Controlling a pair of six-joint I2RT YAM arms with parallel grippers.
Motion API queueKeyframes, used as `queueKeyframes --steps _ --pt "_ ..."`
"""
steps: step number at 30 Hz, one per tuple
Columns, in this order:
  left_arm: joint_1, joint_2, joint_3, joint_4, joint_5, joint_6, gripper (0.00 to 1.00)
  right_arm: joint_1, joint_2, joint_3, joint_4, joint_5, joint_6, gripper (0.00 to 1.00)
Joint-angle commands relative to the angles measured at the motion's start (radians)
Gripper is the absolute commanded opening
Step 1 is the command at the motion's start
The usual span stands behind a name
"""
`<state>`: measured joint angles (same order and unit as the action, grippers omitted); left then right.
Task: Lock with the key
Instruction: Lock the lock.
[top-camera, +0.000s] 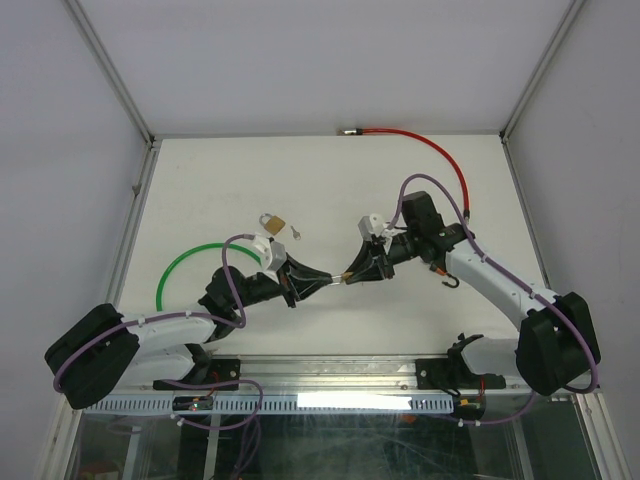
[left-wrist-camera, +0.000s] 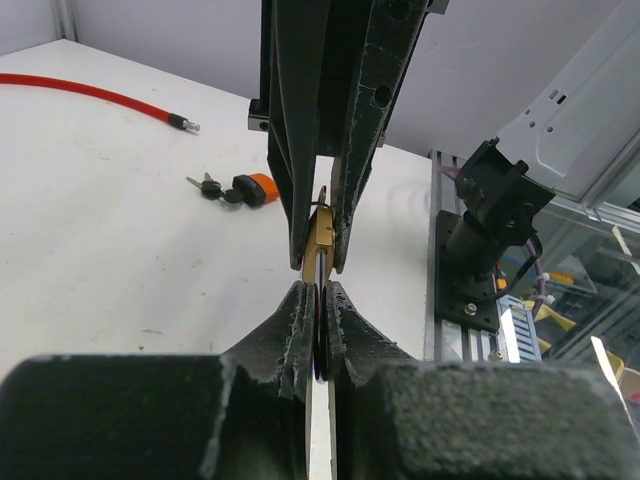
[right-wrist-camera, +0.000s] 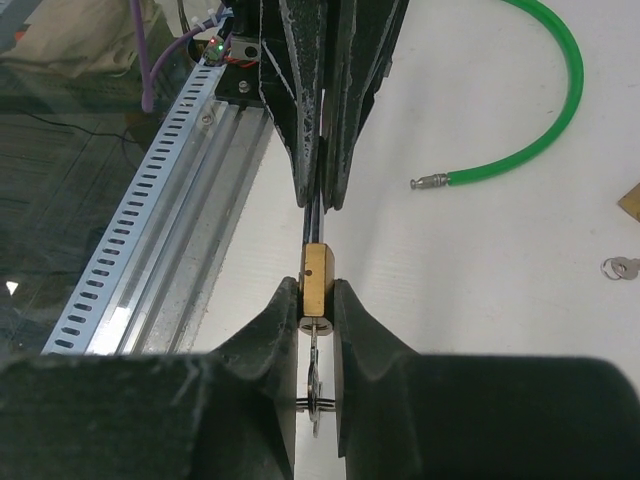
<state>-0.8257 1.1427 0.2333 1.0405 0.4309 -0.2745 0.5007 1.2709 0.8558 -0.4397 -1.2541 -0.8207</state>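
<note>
A small brass padlock (right-wrist-camera: 318, 268) is held in the air between my two grippers over the middle of the table (top-camera: 340, 277). My right gripper (right-wrist-camera: 318, 290) is shut on the padlock's body. A silver key (right-wrist-camera: 316, 388) sticks out of the keyhole, back between the right fingers. The steel shackle (right-wrist-camera: 321, 215) runs from the body into my left gripper (left-wrist-camera: 322, 292), which is shut on it. In the left wrist view the brass body (left-wrist-camera: 321, 240) sits between the right gripper's fingers, just beyond my own. In the top view the left gripper (top-camera: 326, 281) and right gripper (top-camera: 353, 273) meet tip to tip.
A second brass padlock (top-camera: 270, 219) and a loose small key (top-camera: 297, 235) lie beyond the left gripper. A green cable (top-camera: 190, 262) curves at the left. A red cable (top-camera: 425, 142) lies at the far edge. An orange padlock with black-headed keys lies under the right arm.
</note>
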Motion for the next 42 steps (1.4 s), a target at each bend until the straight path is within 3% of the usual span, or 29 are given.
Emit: queueKeyframes --steps 1,8,17,22,31,42 --pt "-0.007 -0.026 -0.005 0.096 -0.035 0.003 0.12 0.008 0.001 0.056 -0.052 -0.078 -0.038 0.0" --pt "-0.008 -0.048 -0.019 0.085 -0.05 0.004 0.42 -0.011 0.009 0.074 -0.06 -0.108 -0.002 0.0" --pt "-0.008 -0.093 -0.064 0.091 0.02 0.069 0.67 -0.033 0.013 0.083 -0.065 -0.12 0.027 0.0" --pt "-0.007 -0.07 -0.063 0.109 0.016 0.077 0.64 -0.032 0.024 0.092 -0.084 -0.135 0.025 0.0" --pt "-0.007 -0.006 -0.023 0.119 0.034 0.058 0.37 -0.033 0.027 0.089 -0.087 -0.139 0.019 0.0" --pt "-0.007 -0.032 -0.023 0.118 0.059 0.049 0.34 -0.032 0.033 0.088 -0.09 -0.131 0.013 0.0"
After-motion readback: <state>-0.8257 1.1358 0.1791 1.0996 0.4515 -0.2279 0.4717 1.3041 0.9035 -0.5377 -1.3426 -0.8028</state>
